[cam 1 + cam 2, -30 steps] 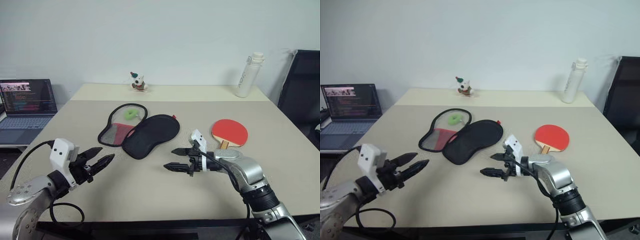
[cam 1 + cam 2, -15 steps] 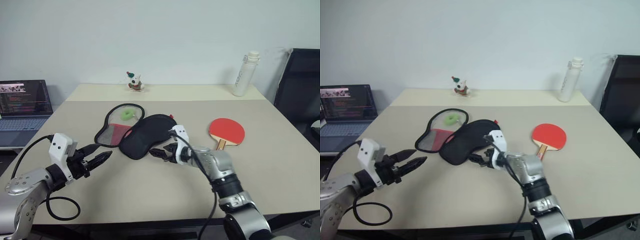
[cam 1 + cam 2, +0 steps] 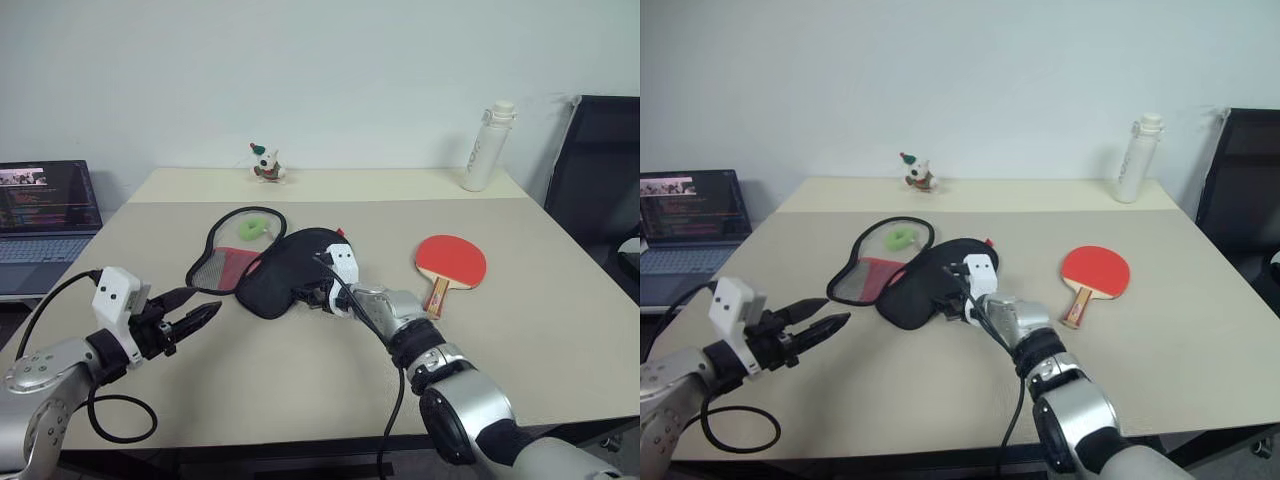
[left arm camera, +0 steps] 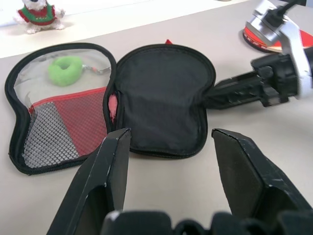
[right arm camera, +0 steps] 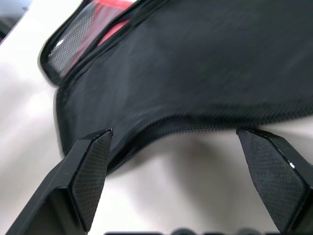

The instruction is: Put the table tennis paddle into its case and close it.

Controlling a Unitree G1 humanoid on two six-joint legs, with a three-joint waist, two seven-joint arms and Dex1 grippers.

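From the head views, the table tennis paddle [image 3: 451, 262] lies bare on the worktop [image 3: 560, 330], well apart from its case [image 3: 270, 265], which lies unzipped; nothing is packed. My left wrist view shows the left jaws [image 4: 168, 183] released and empty. My right wrist view shows the right jaws [image 5: 188, 176] spread wide at the case's edge, not yet gripping.

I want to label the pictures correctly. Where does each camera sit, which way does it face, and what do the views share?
Head views: look forward and down over the table, both arms.
Left wrist view: along the open left gripper to the case, the right gripper.
Right wrist view: between open right fingers, close at the case's edge.
Shared: the case.
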